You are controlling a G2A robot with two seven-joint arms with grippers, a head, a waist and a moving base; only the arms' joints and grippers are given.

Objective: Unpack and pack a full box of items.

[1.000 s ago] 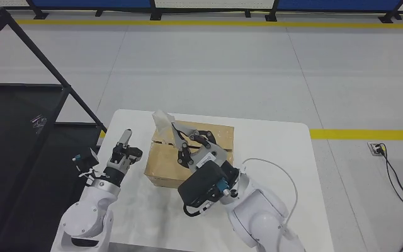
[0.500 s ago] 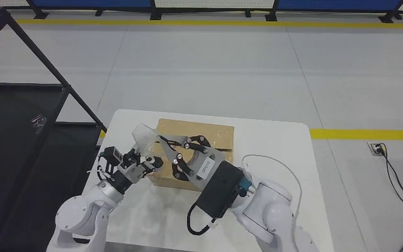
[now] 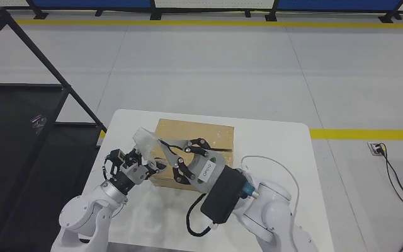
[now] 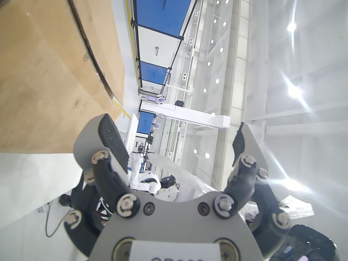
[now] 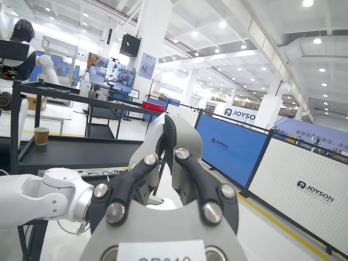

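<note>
1. A clear plastic bag point(image 3: 143, 140) and the right gripper point(image 5: 164, 131) cover part of the left end of the cardboard box point(image 3: 201, 133). What the bag holds cannot be made out.
2. One box, one bag and two grippers share a white table point(image 3: 277, 164).
3. The bag, pinched flat in the right gripper's closed fingers, slants over the box's left end with its free end pointing far-left. The box lies lengthwise across the table. The left gripper point(image 4: 175, 133) gapes wide just beside the bag, holding nothing.

Brown box point(image 3: 201, 133), perhaps translucent-white bag point(image 3: 143, 140)
</note>
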